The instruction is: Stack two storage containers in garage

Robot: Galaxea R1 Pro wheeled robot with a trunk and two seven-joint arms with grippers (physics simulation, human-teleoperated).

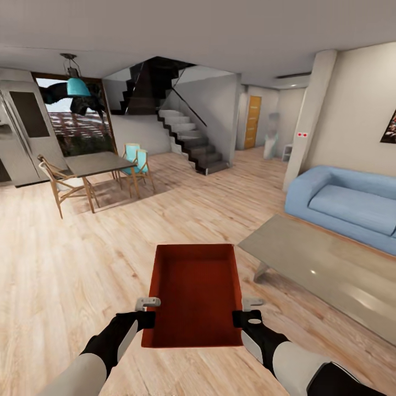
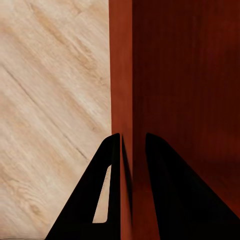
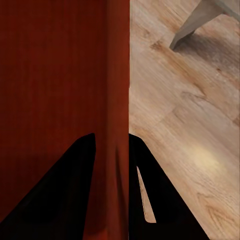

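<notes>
A light wood-plank floor [image 1: 66, 264] runs through an open living room with one blue sofa [image 1: 346, 203] at the right, cut off by the frame edge, and one low glass-topped coffee table [image 1: 330, 275] in front of it. Farther back stand one grey dining table [image 1: 99, 163], three chairs that can be made out around it, a dark staircase [image 1: 190, 140] and one light-wood door [image 1: 252, 122]. One orange-red rectangular open-top storage container [image 1: 192, 291] is held level above the floor between the two arms. The left gripper [image 1: 147, 311] is clamped on its left wall [image 2: 121, 100], one finger [image 2: 95, 195] outside, one inside. The right gripper [image 1: 248, 309] is clamped on the right wall [image 3: 117, 75] likewise. Only one container is visible; its underside is hidden.
</notes>
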